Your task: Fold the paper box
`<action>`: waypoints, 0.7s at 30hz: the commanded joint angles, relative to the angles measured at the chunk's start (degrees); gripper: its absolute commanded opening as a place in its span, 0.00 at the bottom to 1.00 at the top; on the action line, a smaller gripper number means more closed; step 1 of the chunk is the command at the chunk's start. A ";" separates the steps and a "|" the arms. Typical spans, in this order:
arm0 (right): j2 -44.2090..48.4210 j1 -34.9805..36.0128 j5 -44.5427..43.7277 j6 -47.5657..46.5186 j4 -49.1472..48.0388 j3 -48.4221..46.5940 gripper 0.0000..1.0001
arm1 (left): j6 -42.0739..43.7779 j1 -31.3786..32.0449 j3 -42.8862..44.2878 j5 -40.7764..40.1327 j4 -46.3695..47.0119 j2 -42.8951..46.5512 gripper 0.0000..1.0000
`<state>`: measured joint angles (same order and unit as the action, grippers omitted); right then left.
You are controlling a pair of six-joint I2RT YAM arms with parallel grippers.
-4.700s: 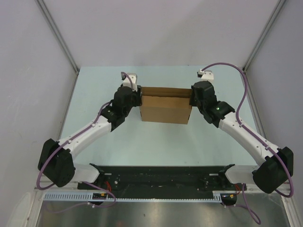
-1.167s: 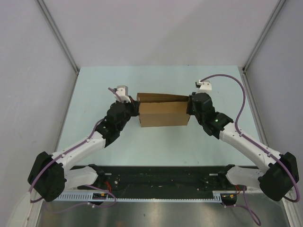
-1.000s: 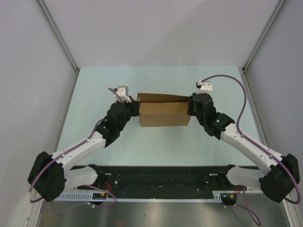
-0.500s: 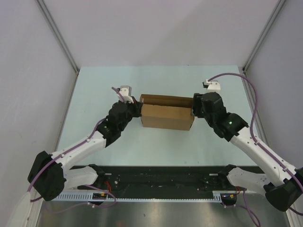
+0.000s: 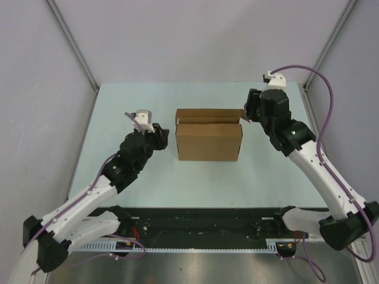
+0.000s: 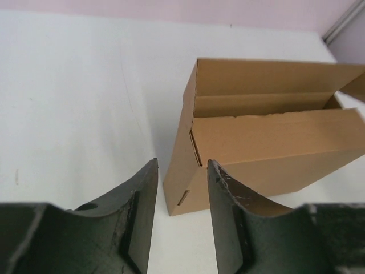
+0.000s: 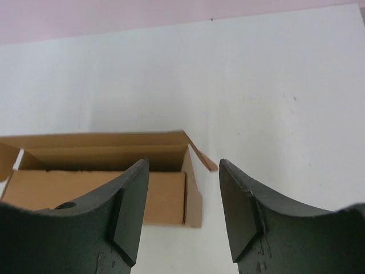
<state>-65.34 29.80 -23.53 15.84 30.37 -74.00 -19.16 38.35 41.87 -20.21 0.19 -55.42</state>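
Off box now: both pincers

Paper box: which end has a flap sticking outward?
The paper box end by the right gripper: its side flap splays outward; the end facing the left gripper is flush.

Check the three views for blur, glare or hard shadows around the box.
Top view: even, diffuse light, no glare, the paper box sharp. Left wrist view: box crisp, the left gripper's fingers dark and slightly soft up close. Right wrist view: the same, the right gripper's fingers dark, box interior shaded, no blown highlights.
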 commanded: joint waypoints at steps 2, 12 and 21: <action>-12.32 -1.50 3.58 -1.69 -6.46 -8.60 0.56 | -8.16 0.06 -4.41 -5.02 -4.23 14.35 0.33; -35.61 -7.56 11.56 -1.51 -4.64 -28.00 0.55 | -21.97 3.30 -21.02 6.66 -0.74 21.33 0.04; -34.51 -0.29 18.96 -3.00 -1.63 -19.80 0.46 | -25.13 10.34 -23.22 11.07 7.10 10.95 0.02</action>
<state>-104.03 24.03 -8.14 14.46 27.20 -99.39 -40.66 46.92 19.70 -11.53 1.19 -42.98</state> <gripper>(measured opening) 0.470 0.024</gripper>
